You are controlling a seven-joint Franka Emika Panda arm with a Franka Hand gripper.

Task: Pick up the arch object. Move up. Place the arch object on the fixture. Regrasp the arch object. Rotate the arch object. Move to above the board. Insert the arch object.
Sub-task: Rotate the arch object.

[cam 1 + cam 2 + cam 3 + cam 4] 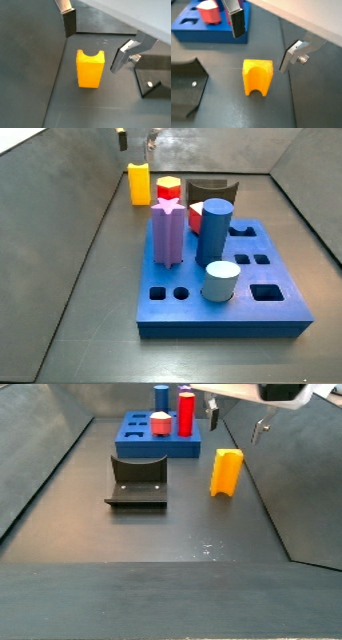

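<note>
While the arch object (227, 472) stands upright on the dark floor, free of any grip, the gripper (264, 37) hangs just above it with its jaws spread wide, one finger (69, 21) on each side and neither touching. In a wrist view the arch object (258, 76) shows its curved notch pretty clearly. The fixture (138, 481) sits near it on the floor, toward the middle, not touching. The board (221, 278) is further along, next to the fixture, carrying a purple star peg (167, 231), a blue peg (215, 230), a pale cylinder (222, 281) and a red peg (168, 188).
</note>
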